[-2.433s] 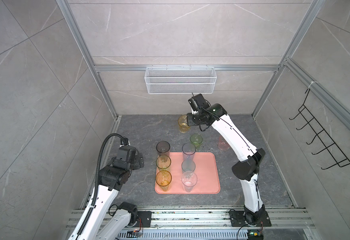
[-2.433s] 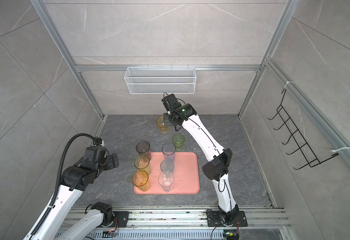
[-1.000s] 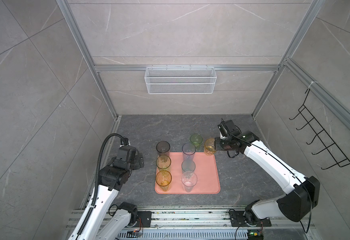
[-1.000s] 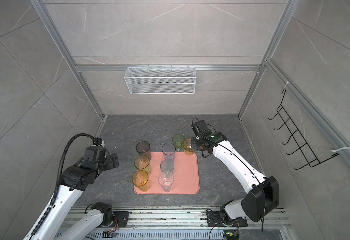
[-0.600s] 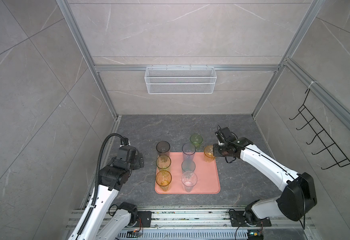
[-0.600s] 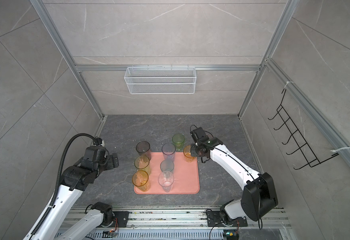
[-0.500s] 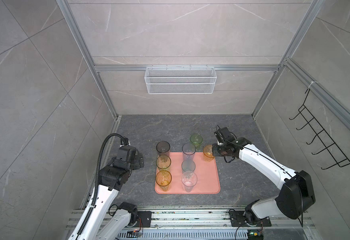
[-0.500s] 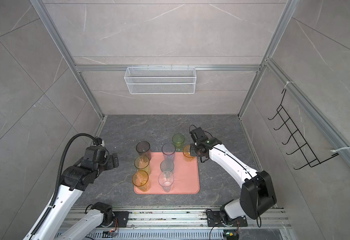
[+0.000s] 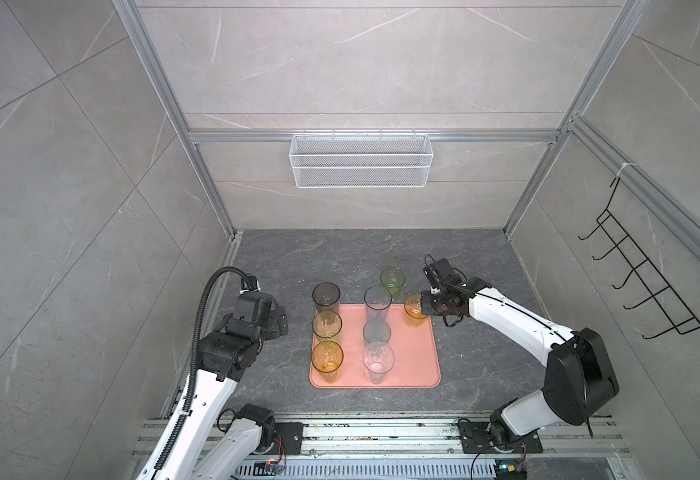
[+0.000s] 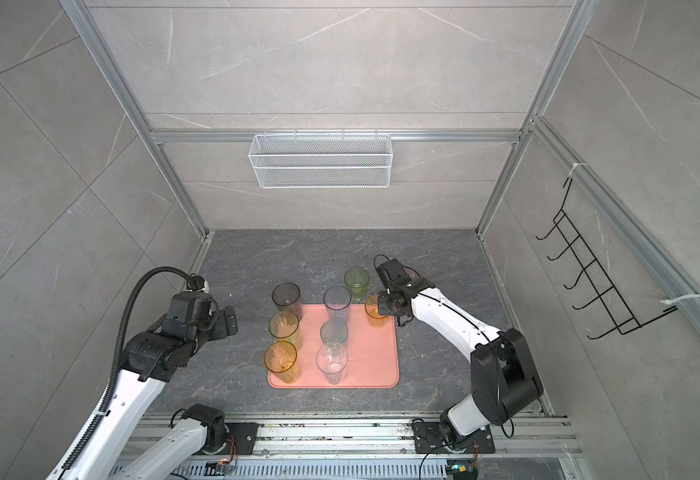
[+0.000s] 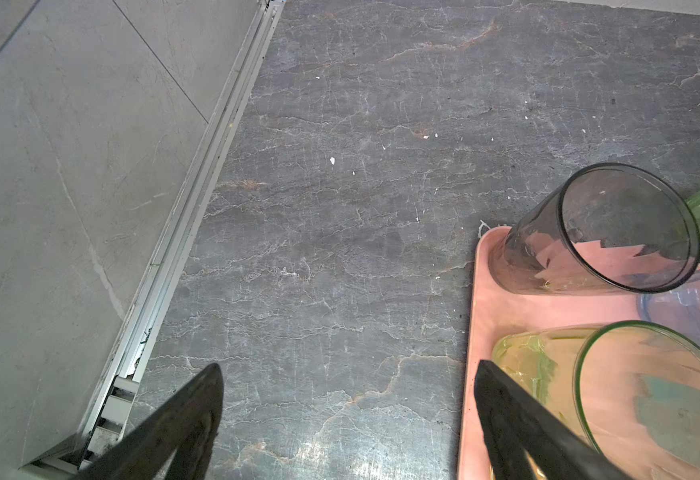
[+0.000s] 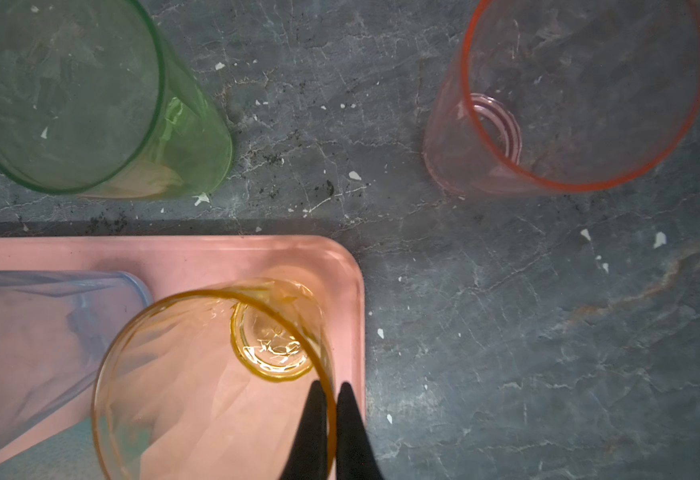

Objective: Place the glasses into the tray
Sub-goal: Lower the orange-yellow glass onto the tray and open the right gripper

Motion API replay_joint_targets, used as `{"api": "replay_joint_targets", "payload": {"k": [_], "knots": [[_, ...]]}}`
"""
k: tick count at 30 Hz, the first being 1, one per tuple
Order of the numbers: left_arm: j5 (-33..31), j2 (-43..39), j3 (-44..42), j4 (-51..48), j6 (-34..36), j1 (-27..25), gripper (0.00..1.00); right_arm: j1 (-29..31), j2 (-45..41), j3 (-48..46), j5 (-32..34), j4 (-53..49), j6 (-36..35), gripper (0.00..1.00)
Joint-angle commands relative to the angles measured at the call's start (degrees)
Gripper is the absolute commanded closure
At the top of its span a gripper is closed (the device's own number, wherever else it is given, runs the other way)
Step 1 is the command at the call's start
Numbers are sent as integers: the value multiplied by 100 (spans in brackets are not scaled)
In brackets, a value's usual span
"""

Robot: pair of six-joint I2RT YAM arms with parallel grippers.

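Since the earlier frame, the right arm has carried the amber glass [image 12: 198,386] from the back of the desk [image 9: 340,257] to the tray's [image 9: 417,365] far right corner. Right fingers [image 12: 311,415] pinch its rim wall. Seat the base flat inside the raised rim, clear of the blue glass [image 12: 28,324], then release. Left fingers [image 11: 190,415] are spread, holding nothing. The green glass [image 9: 392,282] and pink glass [image 12: 568,104] remain on the desk.

no words, numbers, labels or signs can be read on anything in these views.
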Motion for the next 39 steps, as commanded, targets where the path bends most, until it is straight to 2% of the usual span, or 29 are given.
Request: {"api": "replay_joint_targets", "payload": {"k": [1, 20, 24, 29, 39], "knots": [[24, -18, -36, 106, -2, 36, 5, -39, 114, -58, 50, 203, 93, 100], [6, -12, -32, 110, 0, 36, 5, -88, 417, -44, -104, 307, 41, 99], [8, -2, -36, 104, -4, 36, 5, -89, 374, -31, -41, 279, 39, 83], [-11, -6, -21, 89, -13, 36, 5, -96, 340, 93, -46, 166, 28, 77], [-46, -37, -23, 80, -16, 36, 5, -92, -184, 405, 77, -24, -69, 58]]}}
